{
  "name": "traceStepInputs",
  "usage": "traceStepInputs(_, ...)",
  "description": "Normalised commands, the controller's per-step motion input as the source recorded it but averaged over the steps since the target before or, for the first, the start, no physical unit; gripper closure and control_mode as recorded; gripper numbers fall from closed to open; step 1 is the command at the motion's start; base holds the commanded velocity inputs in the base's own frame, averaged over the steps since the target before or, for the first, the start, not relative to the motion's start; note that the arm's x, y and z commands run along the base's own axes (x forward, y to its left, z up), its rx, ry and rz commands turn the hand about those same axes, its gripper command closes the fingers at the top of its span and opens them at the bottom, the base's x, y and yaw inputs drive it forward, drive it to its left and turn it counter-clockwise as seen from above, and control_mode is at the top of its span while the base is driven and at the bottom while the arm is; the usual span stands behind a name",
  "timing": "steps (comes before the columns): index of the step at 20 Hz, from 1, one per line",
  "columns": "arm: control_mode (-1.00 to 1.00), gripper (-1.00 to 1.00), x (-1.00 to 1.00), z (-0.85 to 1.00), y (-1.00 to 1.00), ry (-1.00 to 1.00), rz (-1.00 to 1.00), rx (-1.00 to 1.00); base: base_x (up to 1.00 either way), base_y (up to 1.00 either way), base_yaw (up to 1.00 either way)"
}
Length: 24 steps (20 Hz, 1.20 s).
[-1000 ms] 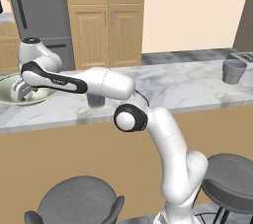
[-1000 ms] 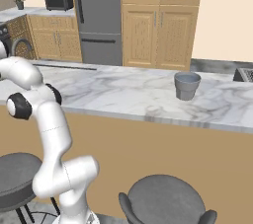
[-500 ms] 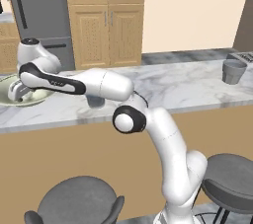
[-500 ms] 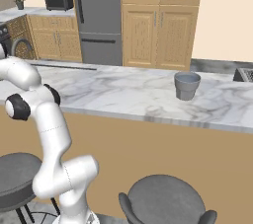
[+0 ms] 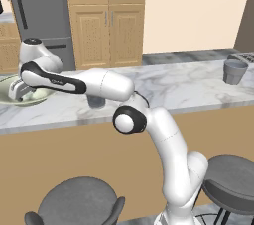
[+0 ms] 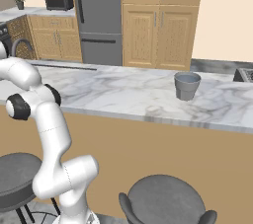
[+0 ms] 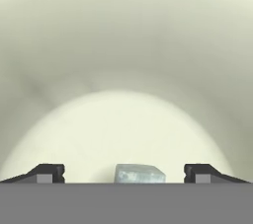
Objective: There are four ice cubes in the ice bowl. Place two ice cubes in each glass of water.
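My gripper (image 7: pixel 123 173) is down inside the pale yellowish-green ice bowl (image 7: pixel 123 70), open, with its fingertips (image 7: pixel 48 172) wide apart. One pale blue-white ice cube (image 7: pixel 139 172) lies on the bowl floor between them, with a gap on each side. In the left base view the hand (image 5: pixel 19 91) hangs over the ice bowl (image 5: pixel 5 90) at the counter's far left. One glass of water (image 5: pixel 95 101) stands behind my forearm, partly hidden. The other glass of water (image 5: pixel 234 72) is at the counter's far right, and it is the grey tumbler (image 6: pixel 187 85) in the right base view.
The marble counter (image 5: pixel 183 87) runs between the two glasses. Grey stools (image 5: pixel 79 204) stand below its front edge. A grey fridge (image 5: pixel 37 16) and wooden cabinets (image 5: pixel 106 21) line the back wall.
The hand has sunk a little lower into the bowl. The glasses have not moved.
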Motion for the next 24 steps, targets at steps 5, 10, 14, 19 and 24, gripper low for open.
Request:
traceStepInputs(5,-1.0,1.0,0.08,-0.48,0.11,0.14,0.0,0.0,0.0,0.0,0.0)
traceStepInputs(10,-1.0,1.0,0.0,-0.52,0.03,0.13,0.0,0.0,0.0,0.0,0.0)
traceStepInputs(14,-1.0,1.0,0.01,-0.49,0.05,0.1,0.0,0.0,0.0,0.0,0.0)
traceStepInputs(19,-1.0,1.0,0.0,-0.4,0.06,0.07,0.0,0.0,0.0,0.0,0.0)
traceStepInputs(24,-1.0,1.0,0.0,-0.01,0.13,-0.03,0.0,0.0,0.0,0.0,0.0)
